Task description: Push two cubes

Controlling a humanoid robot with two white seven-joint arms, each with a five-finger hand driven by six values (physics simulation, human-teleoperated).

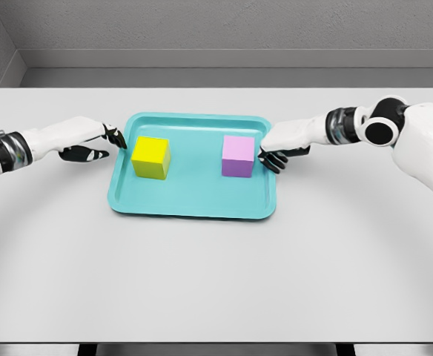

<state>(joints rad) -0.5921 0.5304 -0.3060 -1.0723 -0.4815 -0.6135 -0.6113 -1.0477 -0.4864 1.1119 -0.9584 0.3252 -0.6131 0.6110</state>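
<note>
A yellow cube [151, 157] sits on the left side of a teal tray [190, 202]. A pink cube [238, 156] stands on the tray's right side. My left hand [107, 142] reaches in from the left, its dark fingertips over the tray's left rim, just short of the yellow cube. My right hand [272, 156] comes from the right, with its fingertips at the pink cube's right face. Both hands have fingers loosely extended and hold nothing.
The tray lies in the middle of a white table [216, 282]. A grey wall runs behind the table's far edge.
</note>
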